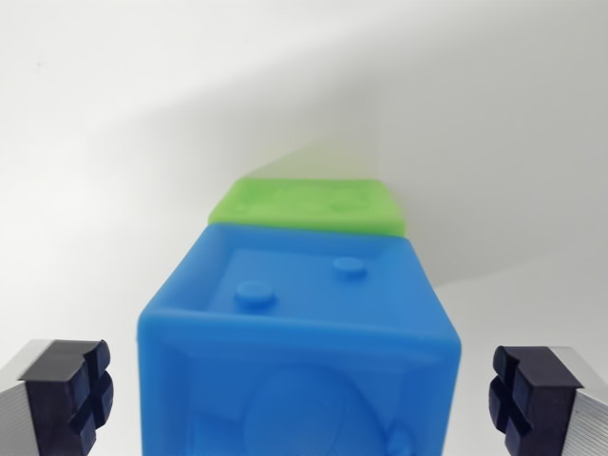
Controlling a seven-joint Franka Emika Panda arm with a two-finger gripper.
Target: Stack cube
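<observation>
Jaws wide apart, clear of blue cube (299,323), green cube (309,204) behind

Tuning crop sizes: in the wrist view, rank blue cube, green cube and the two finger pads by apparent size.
1. Blue cube, largest, though nearest the camera.
2. Green cube, only a strip shows behind the blue one; true size unsure.
3. Finger pads, left and right, look alike, not ranked.

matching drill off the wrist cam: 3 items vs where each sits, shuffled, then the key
Things:
1. blue cube
2. green cube
3. tool

Places or states:
A. behind the other cube, only its top showing
B. open, one finger on each side of a cube, touching neither side
C. nearest the camera, centred low in the wrist view

Pairs: 1-C, 2-A, 3-B
</observation>
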